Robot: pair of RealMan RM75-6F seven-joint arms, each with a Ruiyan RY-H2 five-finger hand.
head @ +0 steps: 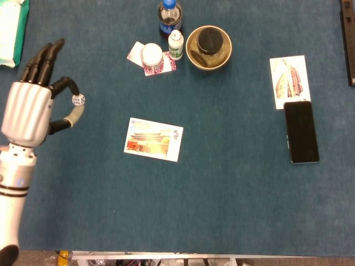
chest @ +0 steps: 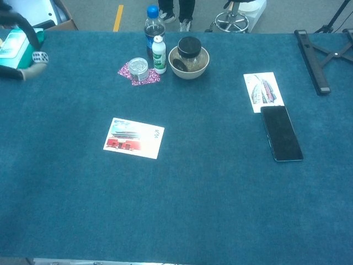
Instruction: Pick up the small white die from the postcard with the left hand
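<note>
The small white die (head: 79, 100) is pinched between the thumb and a finger of my left hand (head: 32, 102), raised at the far left, well away from the postcard. In the chest view the die (chest: 39, 57) shows at the upper left edge with only the fingertips (chest: 25, 69) of that hand in frame. The postcard (head: 153, 139) lies flat on the blue table with nothing on it; it is also in the chest view (chest: 134, 137). My right hand shows in neither view.
A cola bottle (head: 170, 16), a small white bottle (head: 176, 45), a round tin on a patterned card (head: 152, 56) and a bowl holding a dark jar (head: 209, 46) stand at the back. A picture card (head: 289, 81) and black phone (head: 301, 132) lie right. A green pack (head: 12, 30) sits far left.
</note>
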